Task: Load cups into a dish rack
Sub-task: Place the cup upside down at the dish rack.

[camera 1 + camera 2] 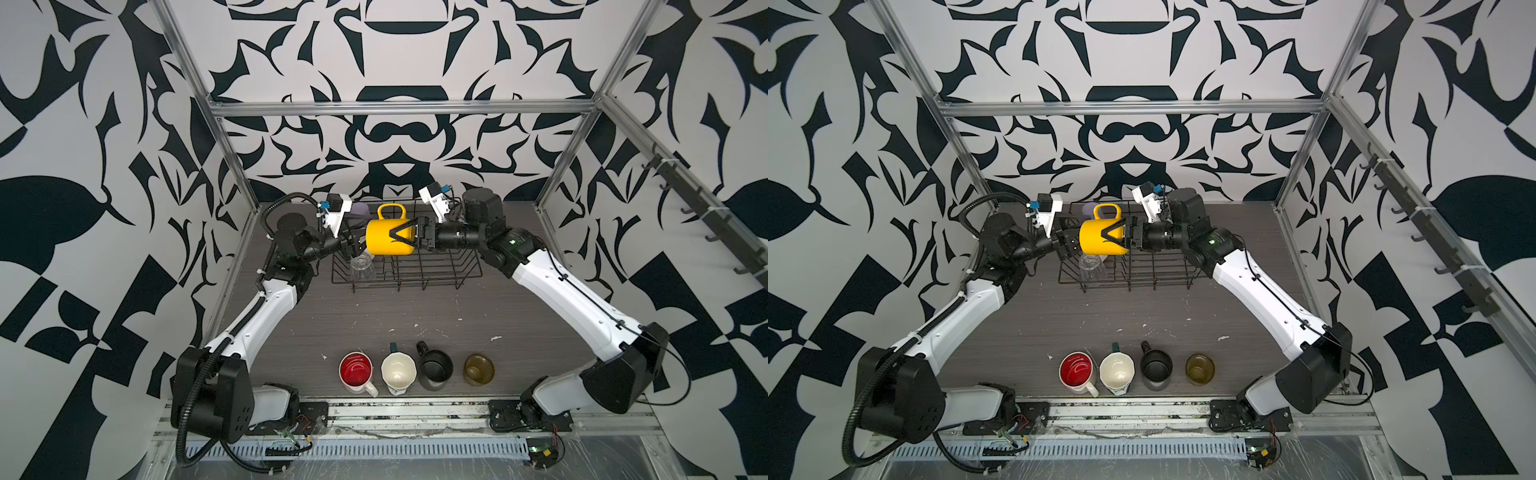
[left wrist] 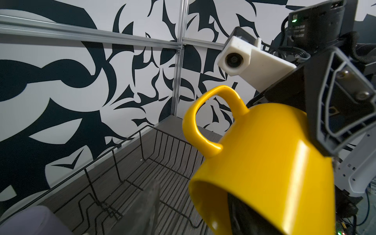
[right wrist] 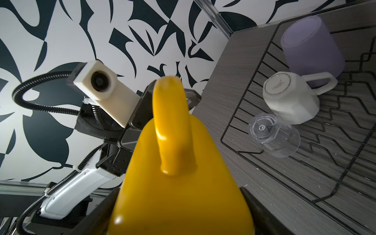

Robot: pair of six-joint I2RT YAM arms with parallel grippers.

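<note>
The yellow mug (image 1: 388, 239) (image 1: 1100, 239) hangs on its side above the left end of the black wire dish rack (image 1: 436, 270) (image 3: 305, 162). My right gripper (image 1: 399, 237) (image 3: 181, 211) is shut across its body, handle toward the back wall. At the mug's mouth my left gripper (image 1: 357, 245) (image 2: 190, 209) stands open, one finger inside the mug (image 2: 264, 162), the other outside and clear of the rim. In the rack lie a clear glass (image 1: 361, 266) (image 3: 272, 136), a white faceted mug (image 3: 291, 101) and a lilac tumbler (image 3: 311, 46).
Near the table's front edge stand a red-inside white mug (image 1: 356, 371), a cream mug with a teal handle, a black mug (image 1: 434, 365) and an olive-brown cup (image 1: 478, 368). Aluminium frame posts rise at the table's back corners.
</note>
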